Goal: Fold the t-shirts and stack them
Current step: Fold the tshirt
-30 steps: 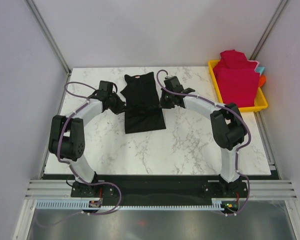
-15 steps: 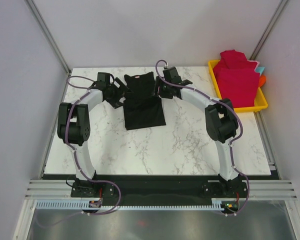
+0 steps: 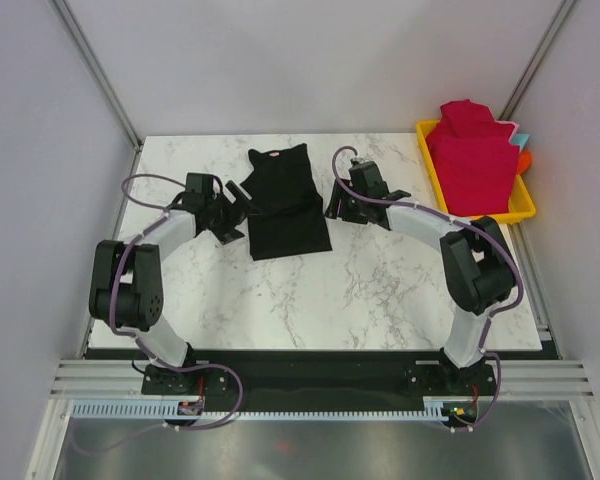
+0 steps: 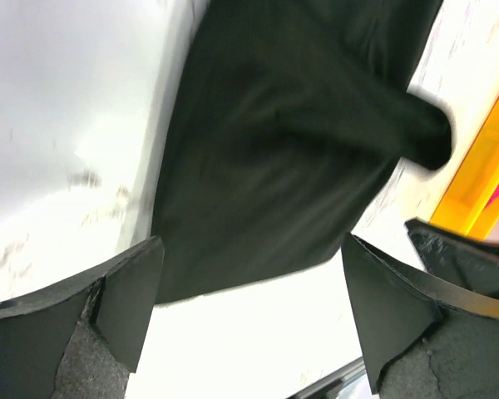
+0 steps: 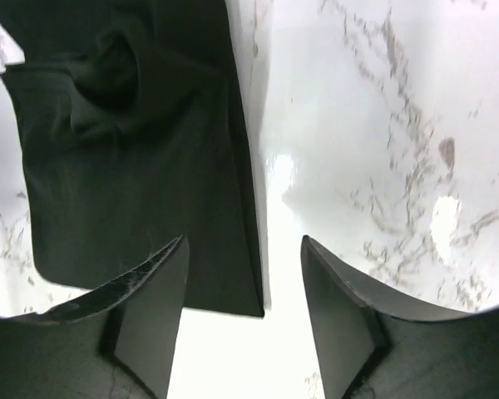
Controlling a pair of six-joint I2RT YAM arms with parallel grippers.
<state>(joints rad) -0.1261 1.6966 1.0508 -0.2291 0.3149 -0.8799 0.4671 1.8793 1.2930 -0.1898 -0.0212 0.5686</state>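
A soft fold could be dragged open or skewed if only one layer of the black t-shirt (image 3: 288,200) is caught at the next grasp. The shirt is laid at the upper centre of the tabletop (image 3: 380,290), folded into a narrow, slightly rumpled strip. It is flanked by the left arm (image 3: 170,232) and right arm (image 3: 420,215), whose jaws are spread wide, empty.

We could not count the crimson t-shirts (image 3: 472,150) heaped at the far right corner of the table (image 3: 380,290); they hid most of the yellow tray (image 3: 495,215). Both wrist views cropped the black t-shirt (image 4: 291,141), the left one blurred.
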